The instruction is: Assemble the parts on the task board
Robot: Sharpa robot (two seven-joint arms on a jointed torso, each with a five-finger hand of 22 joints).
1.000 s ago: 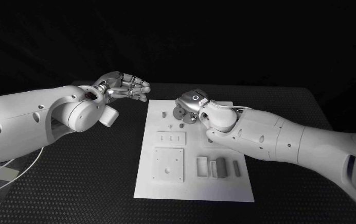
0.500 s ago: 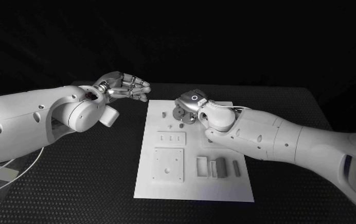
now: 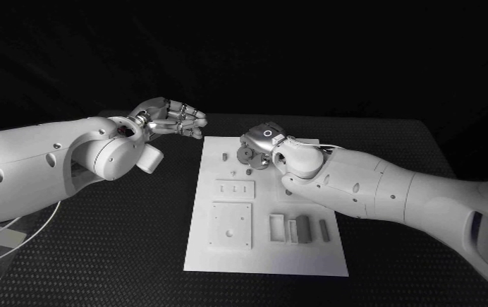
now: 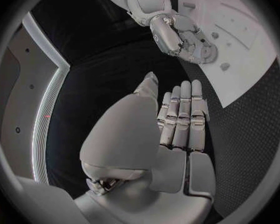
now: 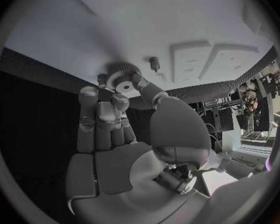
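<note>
We see the black table (image 3: 122,250) with the white task board (image 3: 266,254) lying in its middle. Our left hand (image 3: 171,118) hangs above the table just beside the board's far left corner; its fingers (image 4: 184,117) lie straight and close together, and it holds nothing. Our right hand (image 3: 261,146) is over the far end of the board and pinches a grey gear (image 5: 123,78) between thumb and fingertips, just above the board. Small grey blocks (image 3: 301,228) lie at the near end of the board.
</note>
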